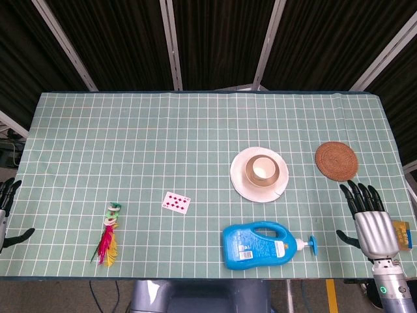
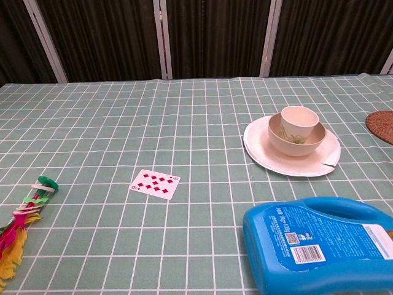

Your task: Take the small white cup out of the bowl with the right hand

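A small white cup (image 1: pixel 262 167) (image 2: pixel 299 119) stands upright inside a cream bowl (image 1: pixel 251 176) (image 2: pixel 296 144), which sits on a white plate (image 1: pixel 242 186) (image 2: pixel 264 153) with a chipped rim, right of the table's middle. My right hand (image 1: pixel 369 219) hovers at the table's right front edge, fingers spread and empty, well to the right of the bowl. The fingers and thumb of my left hand (image 1: pixel 6 208) show at the far left edge, spread apart and holding nothing. Neither hand appears in the chest view.
A blue pump bottle (image 1: pixel 257 244) (image 2: pixel 322 252) lies on its side in front of the plate. A woven round coaster (image 1: pixel 336 160) (image 2: pixel 382 125) is at the right. A playing card (image 1: pixel 176 202) (image 2: pixel 155 184) and a feather toy (image 1: pixel 108 235) (image 2: pixel 21 227) lie to the left.
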Tool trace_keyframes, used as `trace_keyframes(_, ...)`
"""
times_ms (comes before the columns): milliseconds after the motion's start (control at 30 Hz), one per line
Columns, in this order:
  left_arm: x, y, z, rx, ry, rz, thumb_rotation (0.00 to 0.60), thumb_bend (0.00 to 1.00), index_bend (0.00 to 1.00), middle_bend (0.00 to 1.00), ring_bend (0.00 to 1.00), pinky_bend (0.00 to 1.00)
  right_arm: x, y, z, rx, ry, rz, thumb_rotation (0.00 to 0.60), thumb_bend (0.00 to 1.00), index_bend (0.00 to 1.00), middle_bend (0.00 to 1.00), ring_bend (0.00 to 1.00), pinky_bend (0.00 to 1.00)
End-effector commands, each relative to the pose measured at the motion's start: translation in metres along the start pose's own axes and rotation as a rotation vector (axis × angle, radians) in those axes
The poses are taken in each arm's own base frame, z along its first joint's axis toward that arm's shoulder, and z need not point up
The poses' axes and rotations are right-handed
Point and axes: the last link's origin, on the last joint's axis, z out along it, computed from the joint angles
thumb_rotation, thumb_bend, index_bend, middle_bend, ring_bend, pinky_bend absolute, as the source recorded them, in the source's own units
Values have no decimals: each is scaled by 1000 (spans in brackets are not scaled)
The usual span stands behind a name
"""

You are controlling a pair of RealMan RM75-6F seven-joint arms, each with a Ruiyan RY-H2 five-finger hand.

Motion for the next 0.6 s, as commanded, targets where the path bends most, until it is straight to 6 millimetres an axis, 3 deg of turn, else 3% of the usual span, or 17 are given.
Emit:
trace_keyframes(33,0,0,0,0,1,0,600,0,0,0,0,0,0,0,0,0,-1,0,600,0,0,0,0,0)
trace_keyframes(600,2,-2,1,9,10,-7,600,0,0,0,0,0,-2,-10,4,41,15,17,600,0,0,0,0,0)
